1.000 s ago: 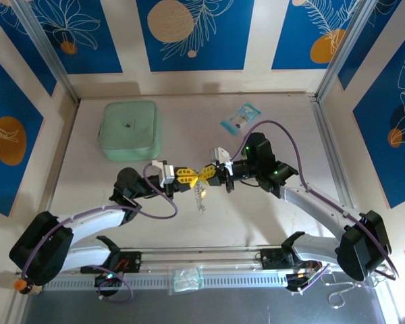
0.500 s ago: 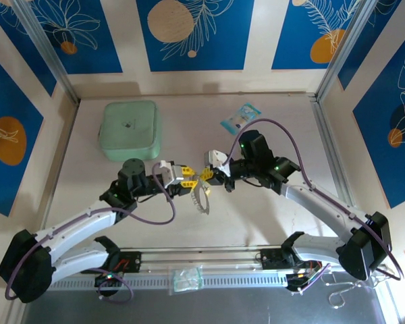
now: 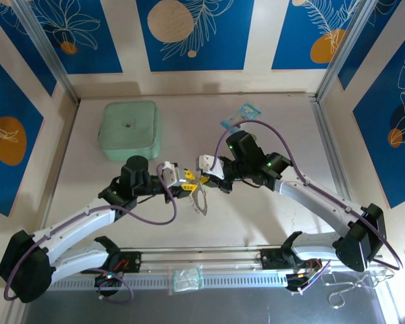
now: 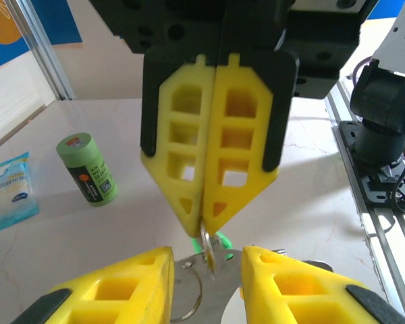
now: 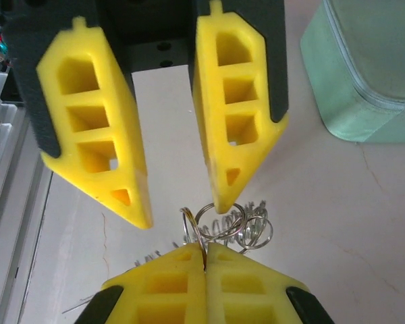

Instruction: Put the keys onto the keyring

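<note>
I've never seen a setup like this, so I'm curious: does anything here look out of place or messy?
One thing: a small clear plastic bag lies on the rail at the near edge, off the table. The keyring, pinched in the shut right gripper, looks deliberate.

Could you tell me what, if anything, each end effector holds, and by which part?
The right end effector pinches the keyring by one small ring's rim; the left end effector, open, holds nothing.
</note>
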You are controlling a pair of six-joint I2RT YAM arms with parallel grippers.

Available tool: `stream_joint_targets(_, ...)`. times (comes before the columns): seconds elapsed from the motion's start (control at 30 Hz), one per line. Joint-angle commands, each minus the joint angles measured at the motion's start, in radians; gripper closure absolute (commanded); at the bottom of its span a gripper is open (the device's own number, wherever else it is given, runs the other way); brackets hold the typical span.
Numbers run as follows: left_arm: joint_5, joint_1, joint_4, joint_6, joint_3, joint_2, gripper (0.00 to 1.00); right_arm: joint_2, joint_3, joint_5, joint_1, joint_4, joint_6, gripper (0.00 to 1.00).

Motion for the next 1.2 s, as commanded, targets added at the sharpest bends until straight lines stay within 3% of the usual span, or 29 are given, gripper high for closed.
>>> stream_joint_targets(0.0,0.031,-0.013,0.004,-0.017,0.027,0.020,0.72,0.003,0.051,-0.003,0.010,-0.021,0.010,1.00)
stream_joint_targets(0.33,-0.028,-0.022,0.004,0.001,0.045,0.059,0.83,-0.011,0.043,-0.008,0.026,-0.037,-0.013,1.00)
stream_joint_targets(0.53,-0.036,-0.022,0.020,-0.008,0.045,0.057,0.72,-0.003,0.036,0.024,0.023,-0.044,-0.007,1.00)
stream_joint_targets(0.9,-0.068,-0.025,0.002,0.014,0.035,0.062,1.00,-0.014,0.013,-0.013,0.023,-0.012,-0.003,1.00)
stream_joint_targets(0.93,-0.069,-0.025,0.016,0.008,0.032,0.061,1.00,-0.025,0.003,-0.020,0.017,0.006,0.005,0.93)
stream_joint_targets(0.97,-0.071,-0.024,0.033,0.000,0.029,0.059,1.00,-0.047,-0.019,-0.044,0.005,0.039,0.025,0.77)
stream_joint_targets(1.0,-0.070,-0.024,0.049,-0.009,0.020,0.055,1.00,-0.075,-0.049,-0.072,-0.017,0.084,0.050,0.68)
stream_joint_targets(1.17,-0.079,-0.024,0.191,-0.128,-0.035,0.042,1.00,-0.176,-0.183,-0.065,-0.054,0.227,0.073,0.63)
